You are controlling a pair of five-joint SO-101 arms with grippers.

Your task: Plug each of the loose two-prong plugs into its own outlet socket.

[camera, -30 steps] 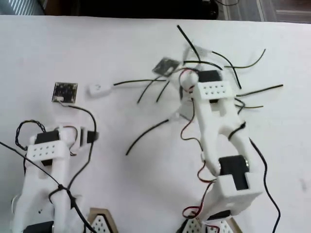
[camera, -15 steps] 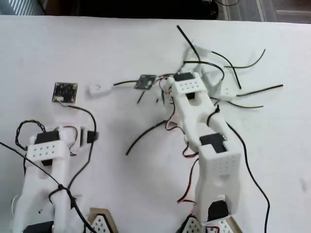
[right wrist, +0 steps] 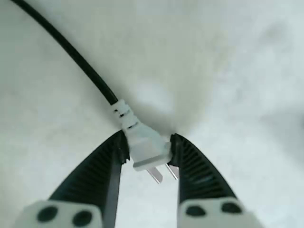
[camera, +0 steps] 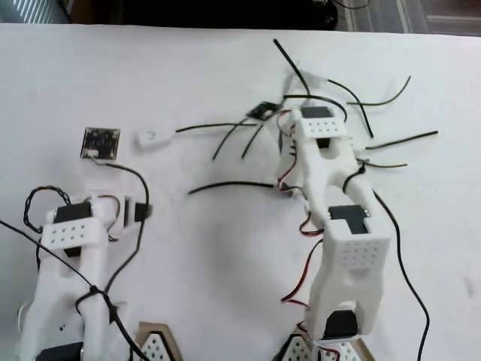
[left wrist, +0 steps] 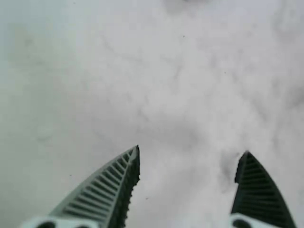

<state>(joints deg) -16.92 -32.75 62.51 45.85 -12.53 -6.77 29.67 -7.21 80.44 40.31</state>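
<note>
Two arms on a white table (camera: 225, 68). Right arm (camera: 331, 173) is stretched toward the far edge, right of centre, wrist over a tangle of cords (camera: 387, 98). Left arm (camera: 71, 248) sits by the near left corner. Left claw (left wrist: 191, 150) hangs wide open over bare table, holding nothing.

The left arm's dark camera board sits toward the left edge, with a white piece (camera: 152, 138), likely an outlet socket, just beside it. The right arm's camera board is tilted near the far edge, just beside the right wrist.

Right claw (right wrist: 148, 138) is clamped on a white plug (right wrist: 145, 148), one finger on each side of the body. Its black cord (right wrist: 71, 52) trails away from the claw across the table. The prongs (right wrist: 160, 175) point back into the claw, toward the wrist.

Risks, judged:
- Prongs face the wrong way, so the plug cannot go in as held. It likely needs a regrip or handover.
- The grip is narrow, on smooth sides. The plug may twist or pop out under push.
- The cord may snag the tangle and drag other plugs.
- The likely socket may slide or tip when pressed.
</note>
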